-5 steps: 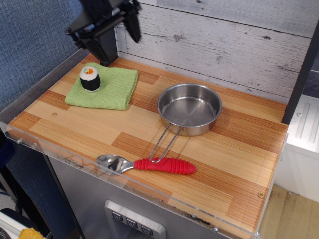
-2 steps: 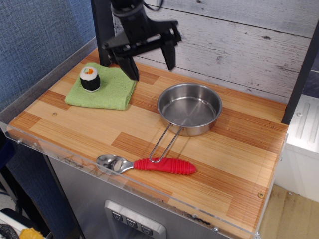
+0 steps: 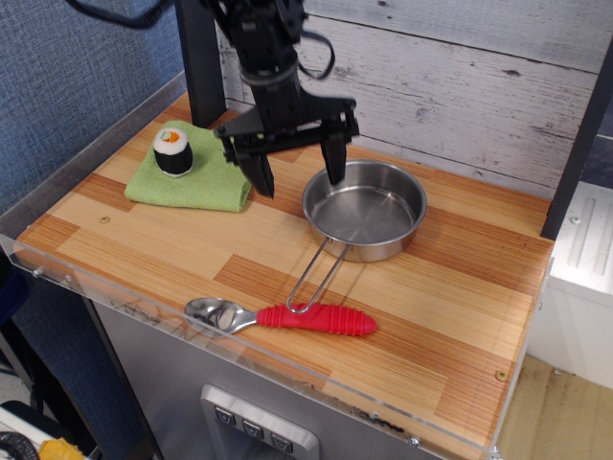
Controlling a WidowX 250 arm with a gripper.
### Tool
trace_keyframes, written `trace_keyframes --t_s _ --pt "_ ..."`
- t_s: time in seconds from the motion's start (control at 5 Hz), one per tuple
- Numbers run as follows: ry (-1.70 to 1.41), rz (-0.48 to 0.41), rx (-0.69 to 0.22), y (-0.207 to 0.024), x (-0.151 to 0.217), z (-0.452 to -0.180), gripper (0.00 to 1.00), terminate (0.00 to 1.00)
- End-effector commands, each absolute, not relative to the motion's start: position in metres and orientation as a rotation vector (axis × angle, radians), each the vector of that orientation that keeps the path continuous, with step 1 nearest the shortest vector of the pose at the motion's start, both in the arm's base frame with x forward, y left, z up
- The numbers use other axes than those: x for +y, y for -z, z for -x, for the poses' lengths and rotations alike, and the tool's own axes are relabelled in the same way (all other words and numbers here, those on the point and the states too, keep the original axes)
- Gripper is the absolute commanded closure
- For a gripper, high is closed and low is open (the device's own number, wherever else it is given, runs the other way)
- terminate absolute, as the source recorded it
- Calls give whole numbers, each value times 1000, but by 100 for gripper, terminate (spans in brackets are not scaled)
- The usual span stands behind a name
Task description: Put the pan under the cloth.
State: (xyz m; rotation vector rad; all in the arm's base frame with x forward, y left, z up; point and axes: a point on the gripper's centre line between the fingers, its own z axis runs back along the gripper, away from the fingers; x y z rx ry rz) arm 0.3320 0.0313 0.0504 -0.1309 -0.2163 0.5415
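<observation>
The shiny steel pan (image 3: pixel 365 209) sits on the wooden table, right of centre, with its wire-loop handle (image 3: pixel 314 276) pointing toward the front. The light green cloth (image 3: pixel 194 169) lies flat at the back left with a toy sushi roll (image 3: pixel 172 150) standing on it. My gripper (image 3: pixel 298 178) hangs open between the cloth and the pan, just above the table. One finger is near the cloth's right edge and the other is at the pan's left rim. It holds nothing.
A red-handled metal spoon (image 3: pixel 283 317) lies near the front edge, touching the tip of the pan's handle. A white plank wall (image 3: pixel 460 86) stands behind the table. A black post (image 3: pixel 199 57) rises at the back left. A clear lip (image 3: pixel 239 350) edges the front.
My gripper has moved from the back left corner, above the cloth, rightward and down to the gap between cloth and pan. It stays open. The objects have not moved.
</observation>
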Motion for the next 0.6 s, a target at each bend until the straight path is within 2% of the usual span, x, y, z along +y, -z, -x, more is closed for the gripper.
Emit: trace_keyframes --t_s 0.0,0.2,0.4 --pt "-515 103 -219 -36 36 -324 0 0" --pt "-506 111 -202 -27 25 -327 0 0" --pt "-502 110 -197 -22 20 -324 100 0"
